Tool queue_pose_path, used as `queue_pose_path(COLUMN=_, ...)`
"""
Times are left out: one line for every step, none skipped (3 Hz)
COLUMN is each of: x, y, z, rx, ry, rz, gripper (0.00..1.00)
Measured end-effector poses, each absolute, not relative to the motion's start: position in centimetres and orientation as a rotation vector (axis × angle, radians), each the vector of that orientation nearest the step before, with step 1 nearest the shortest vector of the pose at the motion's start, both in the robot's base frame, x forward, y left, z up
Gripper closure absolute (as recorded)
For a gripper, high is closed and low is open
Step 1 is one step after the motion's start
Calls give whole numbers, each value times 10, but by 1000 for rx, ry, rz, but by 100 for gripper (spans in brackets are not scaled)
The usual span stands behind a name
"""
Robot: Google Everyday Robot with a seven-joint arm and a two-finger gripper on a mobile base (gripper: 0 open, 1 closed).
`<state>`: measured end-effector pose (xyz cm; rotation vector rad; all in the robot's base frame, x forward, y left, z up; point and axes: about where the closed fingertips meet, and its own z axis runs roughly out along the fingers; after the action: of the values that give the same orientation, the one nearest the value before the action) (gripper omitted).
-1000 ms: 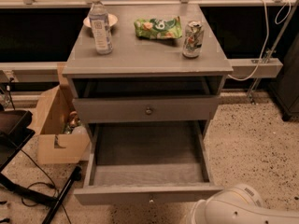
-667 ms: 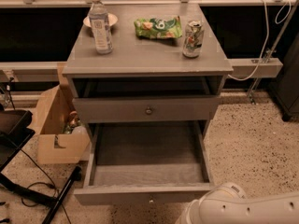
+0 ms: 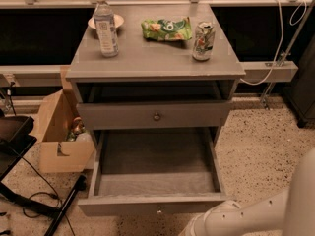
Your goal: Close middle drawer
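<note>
The gripper is out of view past the bottom edge at about 5 o'clock, so whether it is spread or pressed together cannot be told. Only the white arm (image 3: 261,208) shows, a bent rounded link reaching in from the right edge toward the drawer front's right corner. At 6 o'clock the middle drawer (image 3: 147,204) stands pulled far out of the grey cabinet (image 3: 147,63), its plain flat front nearest, one small round knob (image 3: 158,211) at mid-front and a bare grey floor inside. Above it the upper drawer (image 3: 123,116) sits slightly out. At 9 o'clock an open cardboard box (image 3: 54,117) stands on the speckled floor just beside the cabinet. On the cabinet top, a drink can (image 3: 203,41) stands at 1 o'clock, a clear bottle (image 3: 105,26) with a white label at 11 o'clock, and a green snack bag (image 3: 166,29) lies between them at 12 o'clock. None of their printing can be read. A small plate (image 3: 117,20) sits just behind the bottle.
</note>
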<state>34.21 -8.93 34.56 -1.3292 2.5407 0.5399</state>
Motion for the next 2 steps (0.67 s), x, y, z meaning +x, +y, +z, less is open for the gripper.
queue_pose_path(x=329, y=-82, z=294, rx=-1279, ry=2581, rz=623, gripper=100)
queue_pose_path(x=323, y=-70, z=255, rx=-1221, ry=2595, rz=691, gripper=100)
